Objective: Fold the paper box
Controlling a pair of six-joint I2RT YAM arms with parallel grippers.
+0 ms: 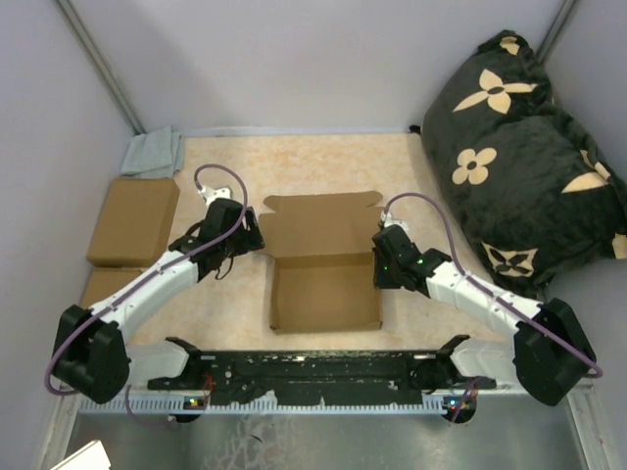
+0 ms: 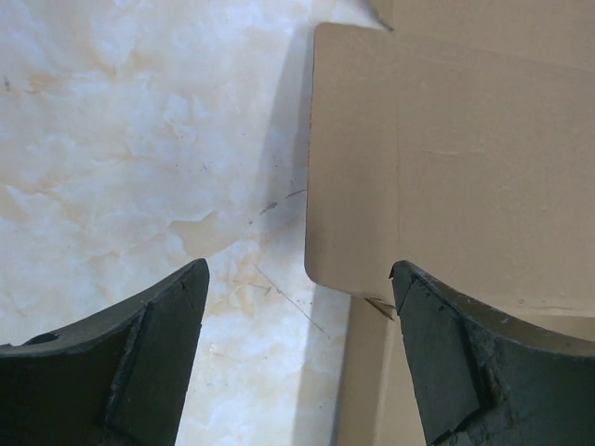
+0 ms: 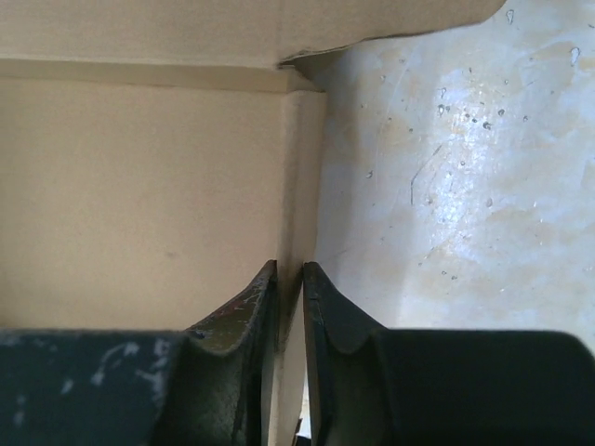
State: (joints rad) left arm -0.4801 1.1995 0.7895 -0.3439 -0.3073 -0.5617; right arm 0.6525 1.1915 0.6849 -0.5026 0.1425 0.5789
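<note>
Top view only, nearest: black metal rail (image 1: 323, 370) along the table front, arm bases at either end. Just past it, centre of the beige marbled tabletop (image 1: 323, 162): plain brown cardboard paper box (image 1: 323, 299), tray walls up, lid flap lying open and flat on the far side.

Arm poses, also top view only. Left arm stretched forward and inward from its base, with the left gripper (image 1: 245, 230) just beside the lid flap's left edge. Right arm mirrored, reaching in from the right, with the right gripper (image 1: 380, 262) at the tray's right wall.

Finger state readable from the wrist views only, too small from above.
- Left wrist: black left fingers (image 2: 121, 362) spread wide apart, gripping nothing. Bare tabletop over most of the gap, the flap's rounded corner poking in from the right. Contact between the cardboard and the right-hand finger not clear.
- Right wrist: dark right fingers (image 3: 232, 353) nearly together, clamped on the thin upright side wall, one inside the tray and one outside. Tray floor to the left, tabletop to the right.

Not seen by either wrist camera:
- Left of the left arm: two closed plain brown cardboard ready-made boxes (image 1: 132, 220), one nearer, one farther.
- Far-left corner: grey-green folded cloth (image 1: 152, 152).
- Far right: black cushion with beige flower print (image 1: 529, 157), well apart from the tray.
</note>
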